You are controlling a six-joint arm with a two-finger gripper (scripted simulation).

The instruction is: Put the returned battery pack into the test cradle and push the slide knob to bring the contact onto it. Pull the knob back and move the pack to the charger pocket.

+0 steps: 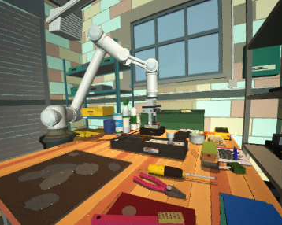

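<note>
The battery pack (152,126) is partly hidden between the fingers of my gripper (152,125); the gripper is down at a small dark holder on the bench behind the black test fixture (149,145). The arm comes straight down on it from above. On the fixture's right part stands the grey slide knob (170,136). The fixture is a long dark tray in the middle of the wooden bench, with a red label on its front face.
A green box (182,118) stands behind the fixture, with bottles (125,116) and a blue cup to its left. A yellow screwdriver (175,172) and pink pliers (159,185) lie in front. A dark mat (53,177) covers the bench's left; shelving stands on the right.
</note>
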